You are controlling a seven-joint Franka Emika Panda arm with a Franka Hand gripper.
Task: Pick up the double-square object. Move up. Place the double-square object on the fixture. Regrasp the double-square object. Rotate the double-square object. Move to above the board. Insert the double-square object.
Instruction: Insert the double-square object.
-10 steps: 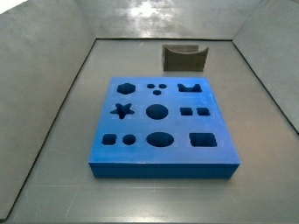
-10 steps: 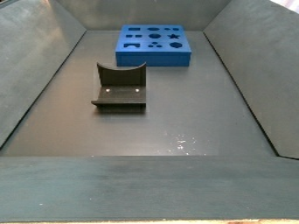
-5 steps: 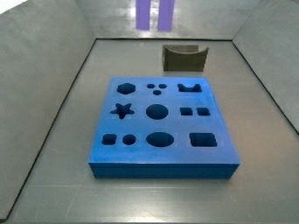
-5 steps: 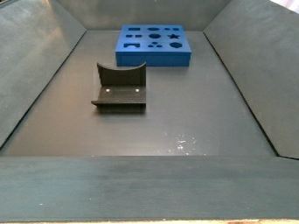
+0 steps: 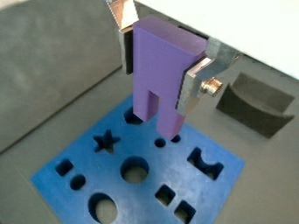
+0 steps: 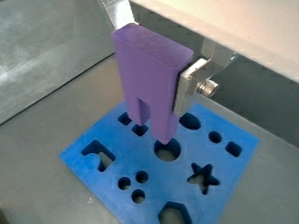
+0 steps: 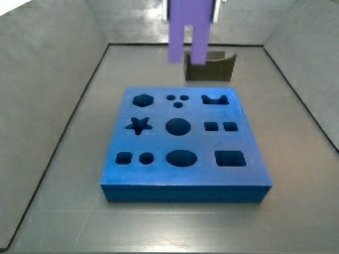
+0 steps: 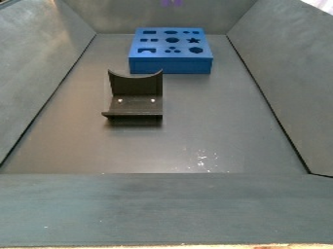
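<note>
Dropped lower into a side view since a moment ago, now hanging upright above the board [image 7: 185,141]: prism [image 5: 162,77], clamped in the hand [image 5: 163,54]. Could jam on a cutout edge if misaligned.

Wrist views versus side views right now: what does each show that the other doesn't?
Only the wrist views clearly show the gripper, its silver fingers clamped on the purple piece. Only the side views show the whole blue board on the floor and the full fixture with its base plate. Both show the piece hanging upright above the board, not yet in a cutout.
</note>
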